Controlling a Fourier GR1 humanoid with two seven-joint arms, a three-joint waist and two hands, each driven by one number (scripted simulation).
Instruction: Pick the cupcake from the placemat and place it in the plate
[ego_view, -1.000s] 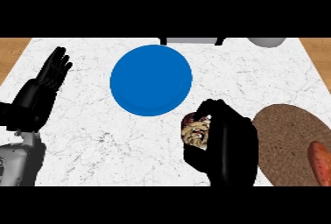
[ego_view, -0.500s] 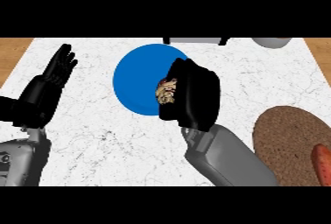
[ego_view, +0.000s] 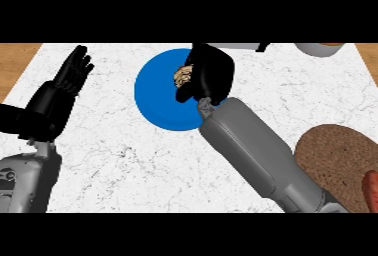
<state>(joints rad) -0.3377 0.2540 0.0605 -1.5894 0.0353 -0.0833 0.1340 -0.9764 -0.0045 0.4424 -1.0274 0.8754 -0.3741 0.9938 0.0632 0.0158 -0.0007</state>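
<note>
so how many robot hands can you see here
2. The right robot hand is curled round the cupcake over the blue plate; the left robot hand rests open at the left.

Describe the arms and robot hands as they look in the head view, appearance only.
Both forearms are smooth light grey shells with rounded, blocky edges. The right forearm narrows to a small grey joint at the wrist. The left forearm shows round, bolt-like marks on its casing. Each ends in a black robot hand: left robot hand, right robot hand, with segmented fingers and a thumb. No cables or lettering show.
</note>
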